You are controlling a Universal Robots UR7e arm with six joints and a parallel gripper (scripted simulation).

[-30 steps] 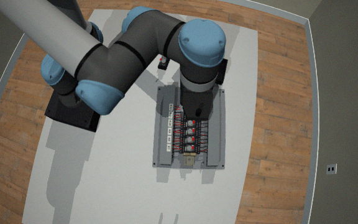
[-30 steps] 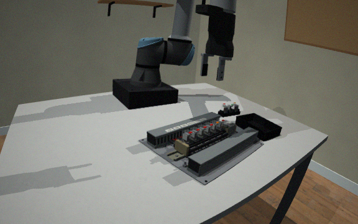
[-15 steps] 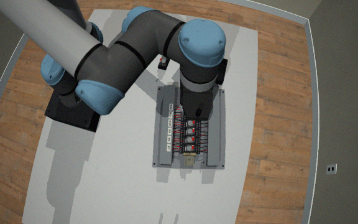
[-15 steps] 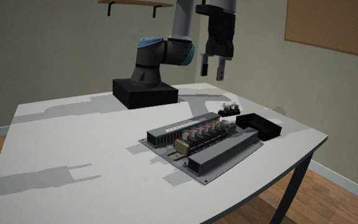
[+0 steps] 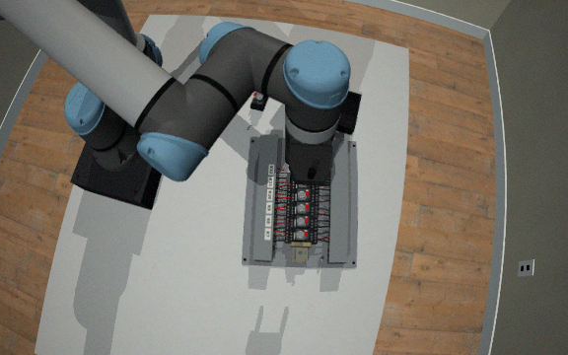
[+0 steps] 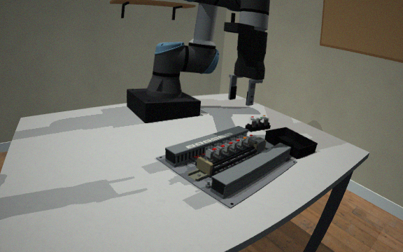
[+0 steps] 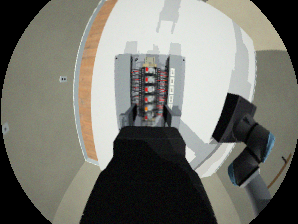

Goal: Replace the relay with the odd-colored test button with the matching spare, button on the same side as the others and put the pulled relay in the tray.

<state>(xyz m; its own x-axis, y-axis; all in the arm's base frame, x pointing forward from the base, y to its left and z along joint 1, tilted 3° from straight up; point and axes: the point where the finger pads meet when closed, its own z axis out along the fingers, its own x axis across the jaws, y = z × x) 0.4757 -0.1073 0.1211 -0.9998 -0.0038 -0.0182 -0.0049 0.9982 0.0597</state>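
Top view: hanging over the far end of the relay row [image 5: 303, 213] on the gray panel [image 5: 348, 207], wrist covering the last relays there; spare holder [image 5: 257, 102] peeking out beside the arm.

Exterior view: hovering well above the table [image 6: 82, 168], gripper [image 6: 241, 92] spread wide and gripping nothing, open air beneath; orange-buttoned relay [image 6: 245, 141] sitting near the row's far end; spares [image 6: 258, 122] and black tray [image 6: 292, 141] lying just beyond the panel.

Wrist view: blocking the lower half with the gripper body; showing red buttons and an orange one near the bottom of the visible row.

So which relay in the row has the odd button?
The one second from the tray end: its button is orange, the others' red.
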